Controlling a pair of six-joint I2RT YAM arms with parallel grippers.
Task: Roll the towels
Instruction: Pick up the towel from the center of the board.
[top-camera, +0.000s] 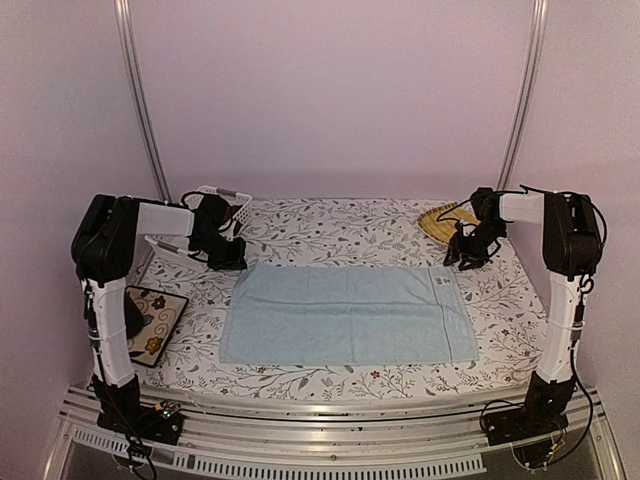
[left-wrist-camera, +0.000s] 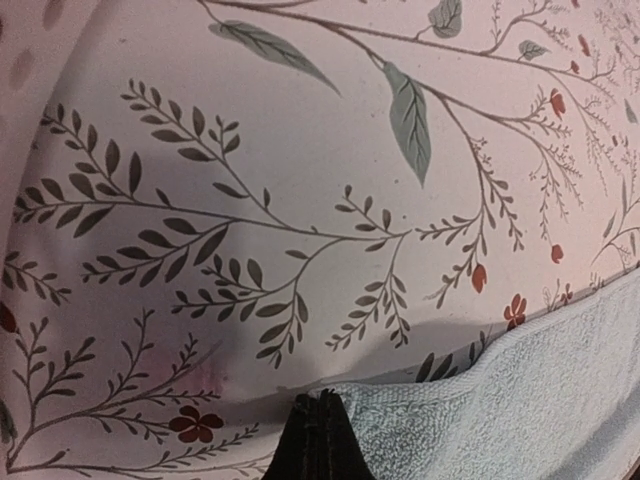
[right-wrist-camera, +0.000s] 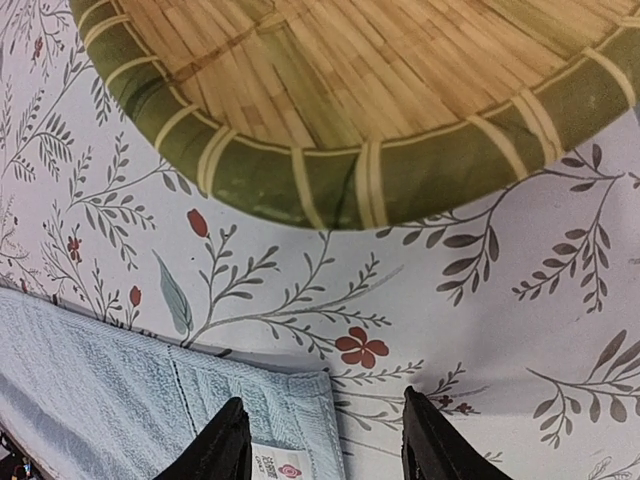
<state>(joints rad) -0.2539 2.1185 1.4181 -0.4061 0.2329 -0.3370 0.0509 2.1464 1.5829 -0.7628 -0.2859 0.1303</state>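
Starting at the near left edge of the flower-printed worktop (top-camera: 340, 225), a small dark-rimmed cream tray (top-camera: 155, 322) with painted blossoms lies just beside the left arm's upright. Past it, the pale blue towel (top-camera: 350, 315) is spread flat and unrolled across the middle of the worktop, long side running left to right, with a small label (top-camera: 442, 280) at its far right corner. The left gripper (top-camera: 228, 262) is down at the towel's far left corner; in its wrist view the fingers (left-wrist-camera: 320, 440) are clenched tight together right at the hem (left-wrist-camera: 420, 400), though I cannot tell whether any cloth is caught between them. The right gripper (top-camera: 465, 262) is lowered at the far right corner, released, its jaws standing apart on either side of the corner: one finger (right-wrist-camera: 228, 445) is over the terry next to the label (right-wrist-camera: 275, 465), the other over bare printed cloth just beyond the towel's edge. Farther back, a white basket (top-camera: 228, 203) sits behind the left gripper, and a round bamboo tray (top-camera: 440, 220) with a green woven rim (right-wrist-camera: 330, 185) lies behind the right gripper, near the towel's corner but apart from it.
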